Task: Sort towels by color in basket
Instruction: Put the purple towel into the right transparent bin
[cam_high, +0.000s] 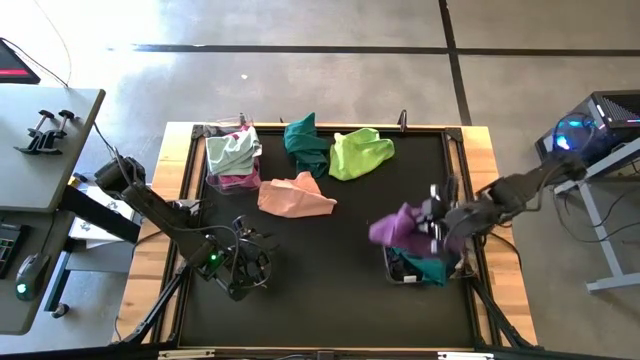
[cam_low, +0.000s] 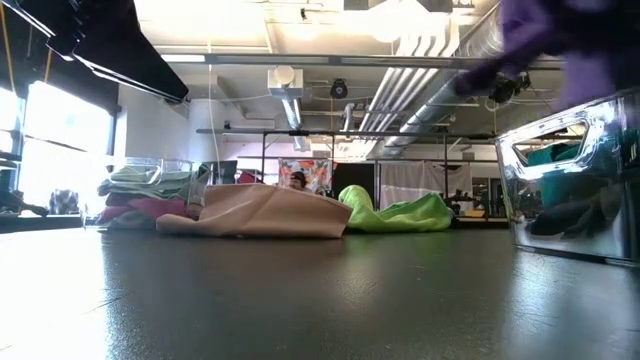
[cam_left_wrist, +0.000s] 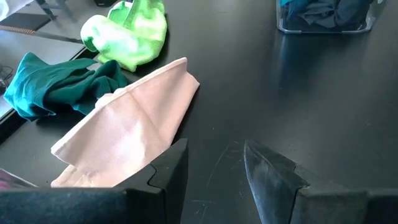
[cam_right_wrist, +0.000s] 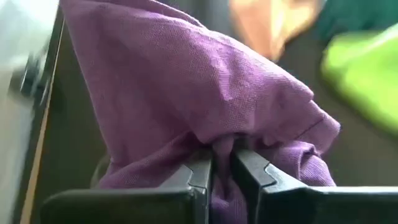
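Note:
My right gripper (cam_high: 428, 226) is shut on a purple towel (cam_high: 398, 228), held over the far edge of a clear basket (cam_high: 415, 268) at the table's right; that basket has teal and dark towels in it. My left gripper (cam_left_wrist: 214, 167) waits open at the near left, just above the table, pointing at bare mat beside the peach towel (cam_left_wrist: 127, 130). The peach (cam_high: 296, 196), teal (cam_high: 305, 145) and lime (cam_high: 360, 153) towels lie crumpled on the table. A second clear basket (cam_high: 232, 158) at the far left holds a mint towel on top of a magenta one. My right gripper pinches a bunched fold of the purple towel (cam_right_wrist: 221, 146) between its two fingers (cam_right_wrist: 202, 174), several layers crumpled together. It comes at the towel from the table's right. The towel is lifted clear and bulges out ahead of the fingers, slack.
The black mat has raised wooden edges (cam_high: 170, 190) all round. A wide bare stretch of mat lies between the two arms and in front of the peach towel. A desk with clamps (cam_high: 45, 130) stands off the table's left; equipment (cam_high: 600, 130) stands off its right.

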